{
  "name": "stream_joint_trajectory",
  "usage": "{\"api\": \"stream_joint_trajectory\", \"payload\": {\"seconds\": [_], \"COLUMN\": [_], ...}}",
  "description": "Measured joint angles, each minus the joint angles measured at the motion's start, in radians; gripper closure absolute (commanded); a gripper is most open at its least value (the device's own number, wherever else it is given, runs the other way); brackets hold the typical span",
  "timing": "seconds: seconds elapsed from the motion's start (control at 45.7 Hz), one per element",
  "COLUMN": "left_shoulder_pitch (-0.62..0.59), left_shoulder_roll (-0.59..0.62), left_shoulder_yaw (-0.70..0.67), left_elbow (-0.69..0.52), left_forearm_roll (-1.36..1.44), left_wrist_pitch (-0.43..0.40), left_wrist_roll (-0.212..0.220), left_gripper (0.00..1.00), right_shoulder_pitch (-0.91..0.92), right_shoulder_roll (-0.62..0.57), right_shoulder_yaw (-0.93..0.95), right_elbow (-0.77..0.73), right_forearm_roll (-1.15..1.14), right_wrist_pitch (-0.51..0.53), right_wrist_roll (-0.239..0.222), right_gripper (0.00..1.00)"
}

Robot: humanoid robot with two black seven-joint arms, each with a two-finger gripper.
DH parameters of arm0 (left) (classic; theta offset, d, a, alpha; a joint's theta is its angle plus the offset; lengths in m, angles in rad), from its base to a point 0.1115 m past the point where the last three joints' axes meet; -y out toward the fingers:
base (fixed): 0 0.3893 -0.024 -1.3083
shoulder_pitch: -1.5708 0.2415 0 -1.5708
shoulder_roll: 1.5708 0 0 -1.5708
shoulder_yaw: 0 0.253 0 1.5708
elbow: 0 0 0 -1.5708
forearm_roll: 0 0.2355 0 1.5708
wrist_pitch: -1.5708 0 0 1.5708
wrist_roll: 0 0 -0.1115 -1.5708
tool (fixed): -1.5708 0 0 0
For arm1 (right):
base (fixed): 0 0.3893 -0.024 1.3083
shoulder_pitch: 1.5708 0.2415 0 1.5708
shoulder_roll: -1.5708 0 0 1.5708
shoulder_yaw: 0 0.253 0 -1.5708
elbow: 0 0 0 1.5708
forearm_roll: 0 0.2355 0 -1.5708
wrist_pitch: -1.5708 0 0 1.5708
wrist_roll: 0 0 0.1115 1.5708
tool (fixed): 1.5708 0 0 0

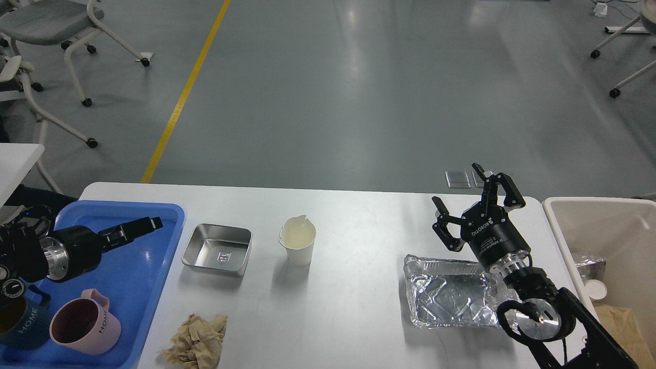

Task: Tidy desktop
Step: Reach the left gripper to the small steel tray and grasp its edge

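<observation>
The white desktop [359,230] carries a small steel tray [217,249], a white paper cup [298,246], a crumpled foil tray [448,297] and a wad of brown paper [197,341]. My right gripper [471,195] is open and empty, raised above the far end of the foil tray. My left gripper [148,225] hovers over the far right part of the blue tray [154,287], pointing toward the steel tray. Its dark fingers cannot be told apart.
The blue tray at the left holds a pink mug [84,328] and a dark blue mug [20,320]. A beige bin [558,225] with some rubbish stands off the table's right end. Chairs stand on the floor beyond.
</observation>
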State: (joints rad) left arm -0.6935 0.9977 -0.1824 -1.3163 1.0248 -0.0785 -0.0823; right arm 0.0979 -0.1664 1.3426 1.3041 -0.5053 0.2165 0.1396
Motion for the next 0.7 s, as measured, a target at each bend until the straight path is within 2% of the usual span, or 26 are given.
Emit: {"api": "stream_joint_trajectory", "payload": {"seconds": [0.109, 0.307, 0.701], "left_shoulder_pitch": [-0.001, -0.028, -0.049], "left_shoulder_roll": [-0.037, -0.11, -0.258], "left_shoulder_yaw": [0.005, 0.037, 0.078], "left_elbow": [0.036, 0.135, 0.328], "left_forearm_roll": [0.014, 0.115, 0.127], "left_wrist_pitch": [0.0, -0.013, -0.033], "left_wrist_roll": [-0.003, -0.008, -0.026], "left_gripper": [0.2, 0.2, 0.19], "right_shoulder_pitch": [0.0, -0.003, -0.004], "right_shoulder_roll": [-0.001, -0.009, -0.01], "right_shoulder_yaw": [0.0, 0.0, 0.0], "right_elbow": [0.0, 0.0, 0.0], "right_forearm_roll": [0.0, 0.0, -0.001], "right_wrist_pitch": [0.0, 0.0, 0.003], "right_wrist_roll": [0.0, 0.0, 0.0], "right_gripper": [0.0, 0.0, 0.0]}}
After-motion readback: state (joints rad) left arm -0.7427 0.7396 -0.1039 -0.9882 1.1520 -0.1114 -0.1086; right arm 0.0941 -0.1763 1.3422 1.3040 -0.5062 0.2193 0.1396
